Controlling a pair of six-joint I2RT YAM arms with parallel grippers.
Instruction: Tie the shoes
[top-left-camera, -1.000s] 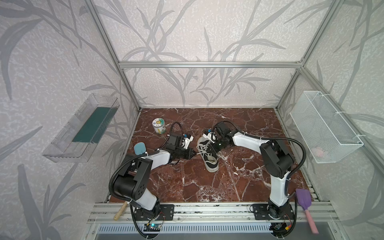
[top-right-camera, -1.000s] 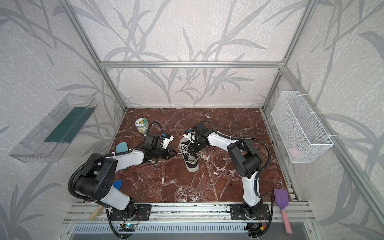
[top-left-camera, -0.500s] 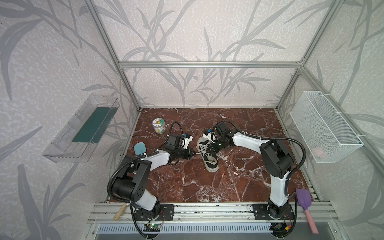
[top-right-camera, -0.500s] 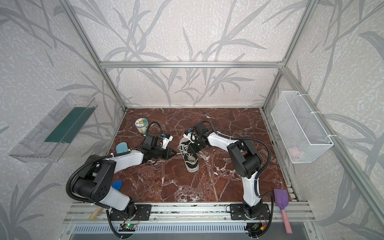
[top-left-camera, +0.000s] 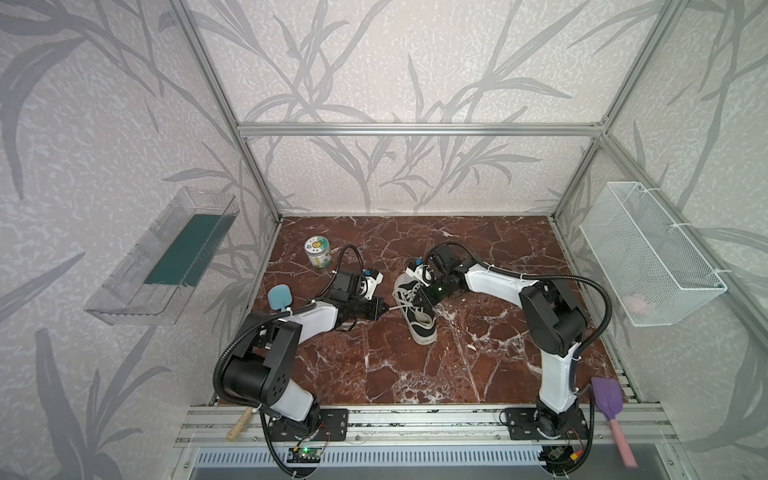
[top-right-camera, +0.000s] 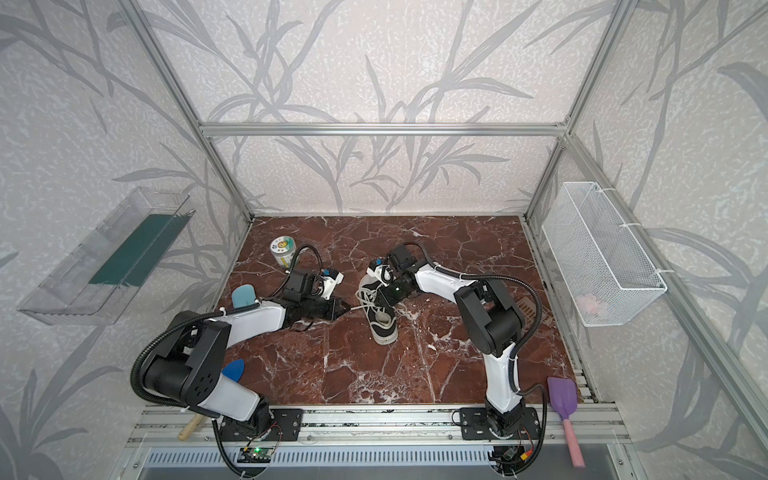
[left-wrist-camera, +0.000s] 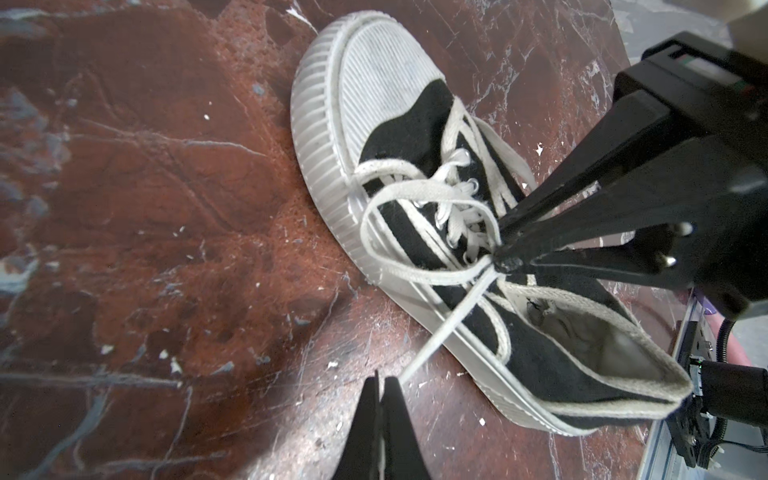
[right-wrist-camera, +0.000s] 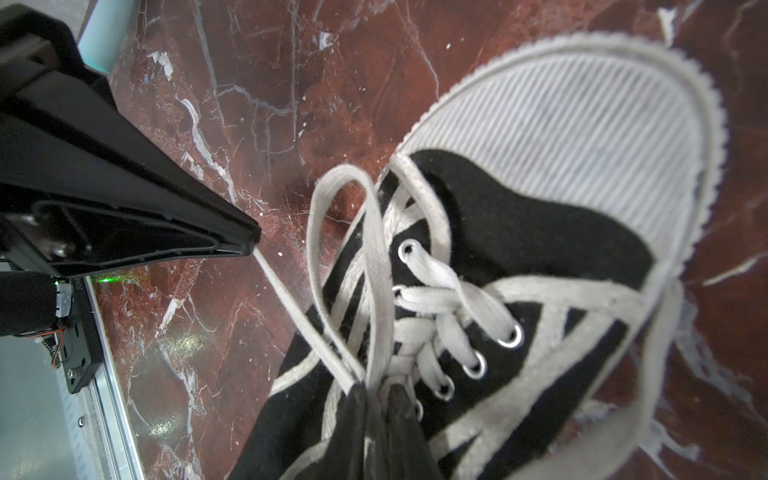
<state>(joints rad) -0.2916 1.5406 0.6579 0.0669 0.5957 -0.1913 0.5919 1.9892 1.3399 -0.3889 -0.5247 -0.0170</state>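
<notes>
My left jaws are clenched on the end of one lace strand (left-wrist-camera: 449, 324), which runs taut from them straight to the spot where the right jaws grip. The right jaws are pinched on the laces (right-wrist-camera: 432, 299) over the tongue, at the base of a single loop (left-wrist-camera: 362, 226). Compared with a second ago, almost nothing has shifted in either top view. The left arm is still at 9 o'clock of the sneaker (top-left-camera: 419, 322), the right arm still reaches in from 2 o'clock, and the strand looks no tighter. I read this as a hold, not a pull. The sneaker stands near the centre of the table (top-left-camera: 457, 374) with its toe toward 11 o'clock, and it has not been dragged. I see only one loop and no bow, so I judge the tying partway done, and the pinned loop needs the taut strand wrapped around it next.
</notes>
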